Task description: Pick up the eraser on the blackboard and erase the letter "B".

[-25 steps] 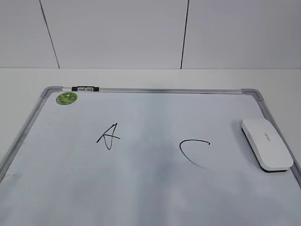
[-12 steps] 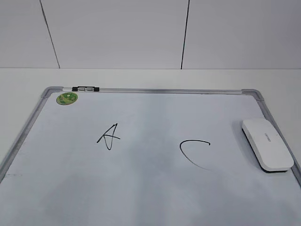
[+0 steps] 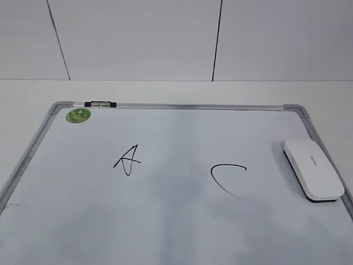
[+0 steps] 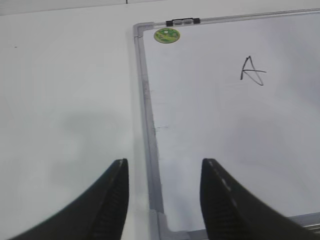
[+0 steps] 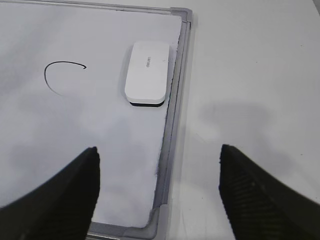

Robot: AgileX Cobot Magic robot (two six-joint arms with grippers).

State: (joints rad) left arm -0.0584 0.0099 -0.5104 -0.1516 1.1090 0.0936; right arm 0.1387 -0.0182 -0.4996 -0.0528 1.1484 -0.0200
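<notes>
The blackboard (image 3: 182, 106) is a white dry-erase board in a silver-grey frame, lying flat on the table. The white eraser (image 3: 313, 168) lies on it at the right edge; in the right wrist view it (image 5: 147, 73) rests beside the frame. No letter "B" shows; between the "A" (image 3: 127, 159) and the "C" (image 3: 227, 179) there is only a faint grey smudge. My left gripper (image 4: 162, 167) is open above the board's near left corner. My right gripper (image 5: 159, 155) is open wide above the near right corner, short of the eraser. Neither gripper shows in the exterior view.
A round green sticker (image 3: 78, 115) and a small black-and-clear clip (image 3: 100, 104) sit at the board's far left corner. White table surface (image 4: 65, 100) lies left of the board and also right of it (image 5: 250, 90). A white panelled wall stands behind.
</notes>
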